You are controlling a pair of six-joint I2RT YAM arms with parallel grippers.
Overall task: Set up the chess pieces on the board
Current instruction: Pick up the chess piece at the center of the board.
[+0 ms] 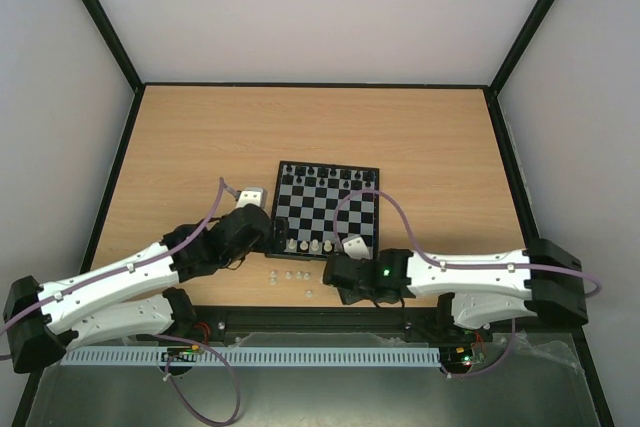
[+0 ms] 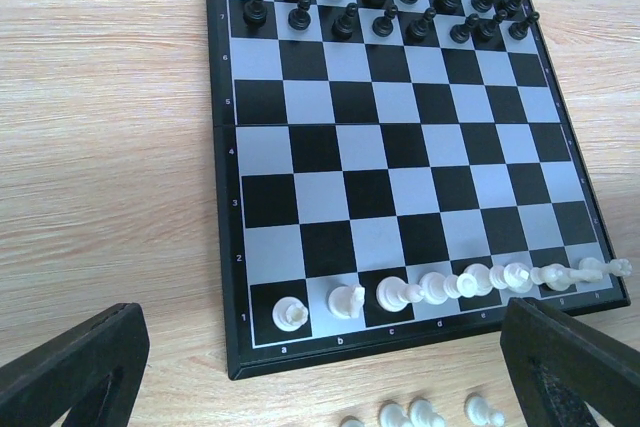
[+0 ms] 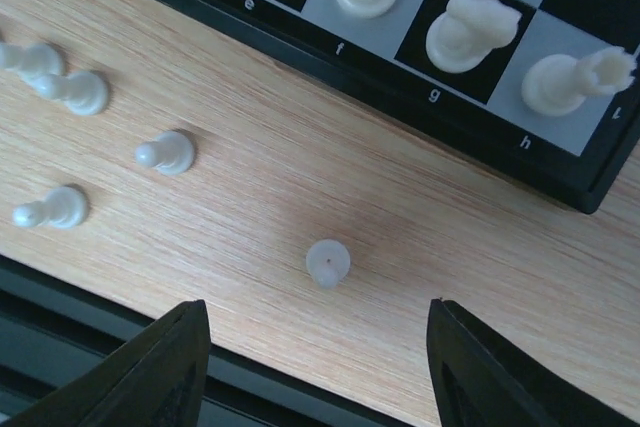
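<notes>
Overhead view and both wrist close-ups share the board (image 1: 327, 209)

1. Table top (image 1: 200, 137): light wood, grain running left to right; fills the middle of the top view.
2. Edging (image 1: 310, 85): thin black strip along the table's far edge, carried down both sides.
3. Back wall (image 1: 320, 7): plain white panel, upper centre, evenly lit.
4. Left wall (image 1: 50, 147) and right wall (image 1: 590, 147): plain pale panels, a shade greyer than the back.
5. Left post (image 1: 100, 22) and right post (image 1: 535, 22): black bars slanting from the upper corners to the table's far corners.
6. Rail (image 1: 300, 319): black bar across the lower frame at the table's near edge.
7. Slotted strip (image 1: 300, 357): white, comb-like, just below the rail.
8. Light: soft, diffuse.
</notes>
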